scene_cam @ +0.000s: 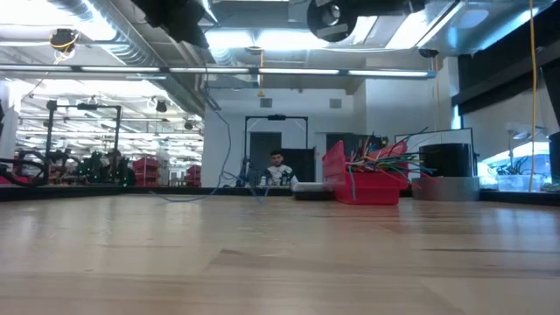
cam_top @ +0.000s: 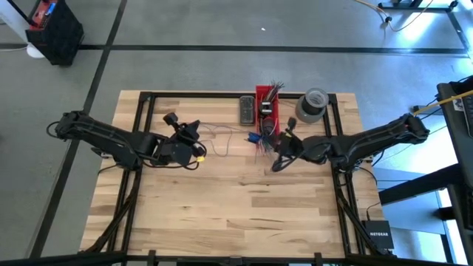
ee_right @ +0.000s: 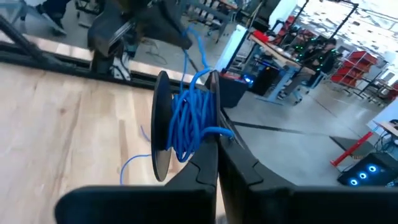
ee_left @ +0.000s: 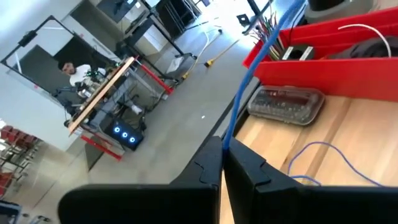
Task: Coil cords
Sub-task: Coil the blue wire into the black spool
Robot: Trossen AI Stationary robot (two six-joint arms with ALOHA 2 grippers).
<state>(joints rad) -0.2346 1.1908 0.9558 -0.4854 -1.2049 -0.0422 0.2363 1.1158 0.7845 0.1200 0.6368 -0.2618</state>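
Note:
A thin blue cord runs from my left gripper up and away past the red bin. More of it lies slack as a loop on the wooden table. My right gripper, shut, stands near the bin at a black spool wound with blue cord. From the spool the cord leads on toward the left arm. In the high view my left gripper is left of centre and my right gripper right of centre, both raised above the table. My left gripper pinches the blue cord between its two shut fingertips, a single strand that leaves the tips and runs nearly straight toward the bin. My right gripper is shut at the spool's near flange. The fingers themselves hide the exact place of contact. The spool sits off the table just beyond the fingertips, and the wound cord lies between its two discs.
The red bin with a bunch of multicoloured wire ends stands at the table's far middle. Next to it are a grey plastic box and a grey tape roll. A person sits in the room behind. Bare wood stretches along the near half.

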